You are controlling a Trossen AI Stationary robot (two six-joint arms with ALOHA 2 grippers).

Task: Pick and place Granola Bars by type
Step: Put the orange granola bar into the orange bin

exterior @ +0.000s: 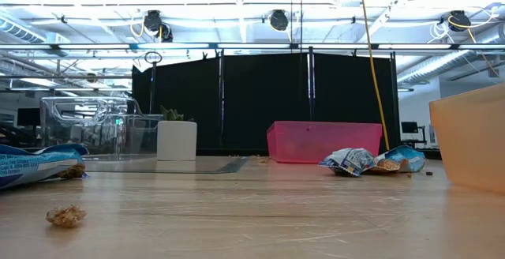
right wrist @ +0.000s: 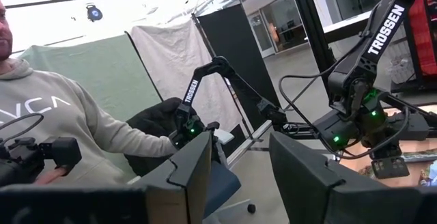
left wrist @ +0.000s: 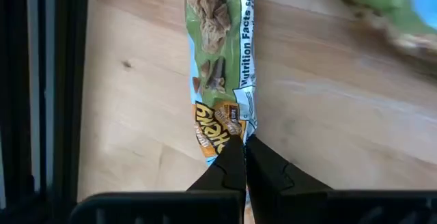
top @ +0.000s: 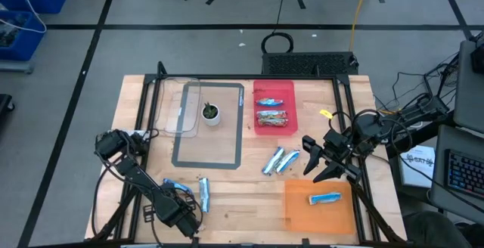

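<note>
Low over the wooden table (top: 242,203), left hand (left wrist: 244,144) pinches a granola bar (left wrist: 222,60) end.

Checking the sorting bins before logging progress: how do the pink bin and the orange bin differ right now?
The pink bin sits at the table's far edge, near the middle; the orange bin sits at the near edge, on the right arm's side. The pink bin holds three granola bars; the orange bin holds a single blue bar. The pink bin looks smaller than the orange one. Both are shallow, rectangular and open-topped.
</note>
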